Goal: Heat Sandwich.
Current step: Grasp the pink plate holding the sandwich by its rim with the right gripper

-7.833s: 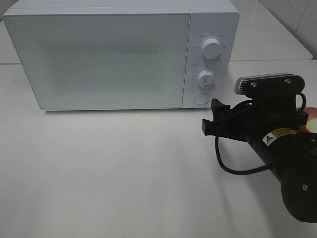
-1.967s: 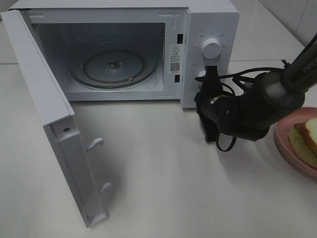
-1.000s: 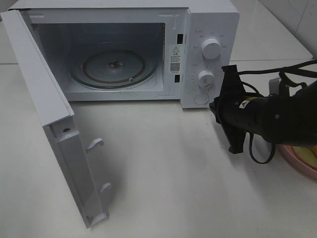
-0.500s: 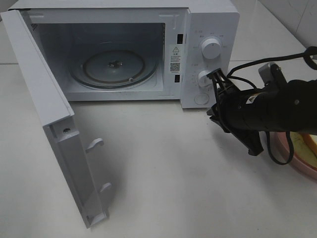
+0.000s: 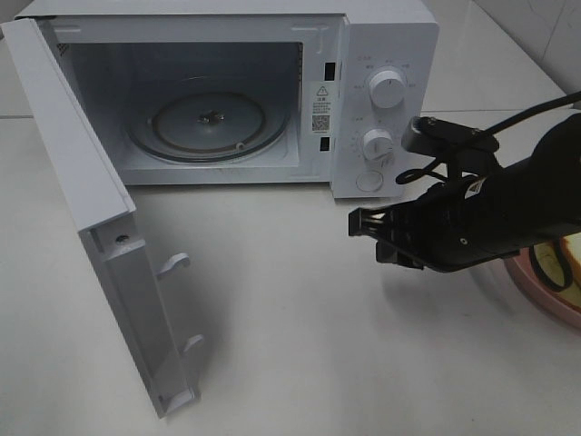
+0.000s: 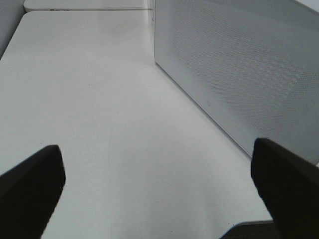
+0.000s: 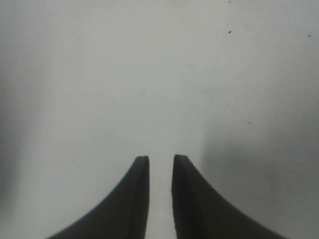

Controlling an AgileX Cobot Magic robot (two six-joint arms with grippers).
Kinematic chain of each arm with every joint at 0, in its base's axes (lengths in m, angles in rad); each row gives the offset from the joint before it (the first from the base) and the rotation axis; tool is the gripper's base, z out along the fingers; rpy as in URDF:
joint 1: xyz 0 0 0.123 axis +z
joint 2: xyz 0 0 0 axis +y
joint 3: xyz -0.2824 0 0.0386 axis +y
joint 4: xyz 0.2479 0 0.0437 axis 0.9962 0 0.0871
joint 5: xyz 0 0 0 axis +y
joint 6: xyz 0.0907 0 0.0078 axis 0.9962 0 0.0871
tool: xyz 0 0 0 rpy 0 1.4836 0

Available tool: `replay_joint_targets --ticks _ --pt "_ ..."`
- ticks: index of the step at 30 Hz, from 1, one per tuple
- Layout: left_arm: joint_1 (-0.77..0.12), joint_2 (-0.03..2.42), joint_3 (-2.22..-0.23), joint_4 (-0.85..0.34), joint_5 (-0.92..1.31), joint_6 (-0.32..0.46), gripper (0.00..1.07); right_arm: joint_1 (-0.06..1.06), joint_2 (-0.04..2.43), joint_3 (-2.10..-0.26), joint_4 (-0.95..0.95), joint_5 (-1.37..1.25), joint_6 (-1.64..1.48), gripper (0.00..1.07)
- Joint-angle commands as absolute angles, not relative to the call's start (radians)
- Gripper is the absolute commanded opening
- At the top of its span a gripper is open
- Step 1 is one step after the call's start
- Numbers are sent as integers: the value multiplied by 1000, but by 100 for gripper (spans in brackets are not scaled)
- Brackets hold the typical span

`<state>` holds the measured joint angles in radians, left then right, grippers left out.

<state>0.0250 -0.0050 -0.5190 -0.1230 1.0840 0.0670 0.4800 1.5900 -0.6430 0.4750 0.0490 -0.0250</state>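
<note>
The white microwave (image 5: 386, 54) stands at the back with its door (image 5: 86, 209) swung wide open to the left, and its glass turntable (image 5: 209, 123) is bare. My right gripper (image 5: 368, 238) hovers over the table in front of the control panel, pointing left. Its fingers (image 7: 142, 199) are open by a narrow gap with nothing between them. The pink plate (image 5: 536, 289) lies at the right edge, mostly behind my right arm. Only a sliver of the sandwich (image 5: 565, 252) shows. My left gripper (image 6: 154, 147) is wide open and empty, beside the door's outer face (image 6: 239, 64).
Two dials (image 5: 388, 89) and a round button (image 5: 368, 180) sit on the microwave's panel. The open door juts toward the front left of the white table (image 5: 300, 363). A black cable (image 5: 536, 104) trails from my right arm.
My right arm has dropped away from the control panel and turned, so the gripper now points left, low over the table. Its fingers have parted slightly. The microwave door stays open.
</note>
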Motion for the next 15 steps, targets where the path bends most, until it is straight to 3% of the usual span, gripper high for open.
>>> replay_joint_targets --ticks 1,4,7,8,10,12,15 --pt "21 -28 -517 -128 1071 63 96 476 1570 -685 464 206 -172 30" --pt "21 -28 -517 -128 1071 63 96 476 1570 -710 446 262 -176 38" --pt "21 -28 -517 -128 1071 63 96 476 1570 -754 352 339 -160 56" --pt "21 -28 -517 -128 1071 63 96 476 1570 -754 352 339 -160 56" --pt "21 -28 -517 -128 1071 63 96 476 1570 -789 261 386 -129 72" --pt "21 -28 -517 -128 1071 63 96 476 1570 -814 215 420 -101 81" --pt "21 -28 -517 -128 1071 63 96 476 1570 -857 144 484 -76 86"
